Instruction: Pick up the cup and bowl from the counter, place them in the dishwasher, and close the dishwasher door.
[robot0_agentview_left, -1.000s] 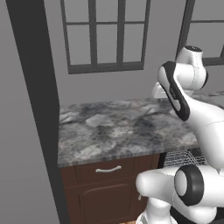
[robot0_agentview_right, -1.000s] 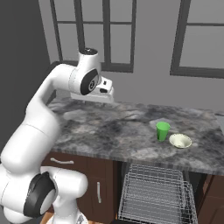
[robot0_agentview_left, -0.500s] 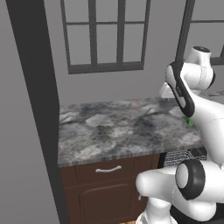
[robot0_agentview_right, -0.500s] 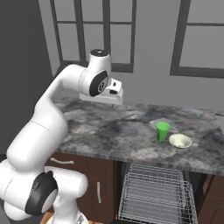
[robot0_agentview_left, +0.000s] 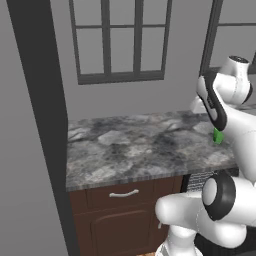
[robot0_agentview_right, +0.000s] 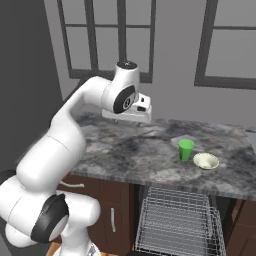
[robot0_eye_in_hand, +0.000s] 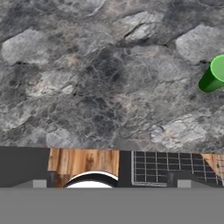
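So, left to right. In the left base view the long grey-and-black mottled stone worktop (robot0_agentview_left: 145, 147) runs across the middle, with dark reddish-brown wooden cabinets (robot0_agentview_left: 120, 215) and a curved silver drawer handle (robot0_agentview_left: 124, 193) under it. The small bright green cylindrical cup (robot0_agentview_left: 218, 136) is just a sliver there, peeking out from behind the white arm.

The right base view gives way more. The tool (robot0_agentview_right: 134, 115) hangs above the worktop (robot0_agentview_right: 150, 155) near the back wall, and its jaws are hard to make out there, but going by everything available they're spread wide with nothing in them. Off to the tool's right and well apart from it, the cup (robot0_agentview_right: 186, 149) stands upright, plain green, open top. Just beside it on the far side from the tool sits the small shallow pale cream-yellow bowl (robot0_agentview_right: 206, 160) with a whitish rim. Below the worktop edge, the silver-grey wire mesh rack (robot0_agentview_right: 180, 222) of the black dishwasher sticks out.

The hand view looks down on the stone, with the cup (robot0_eye_in_hand: 214, 74) cut off at the right edge and a bit of rack (robot0_eye_in_hand: 168, 168) at the bottom.
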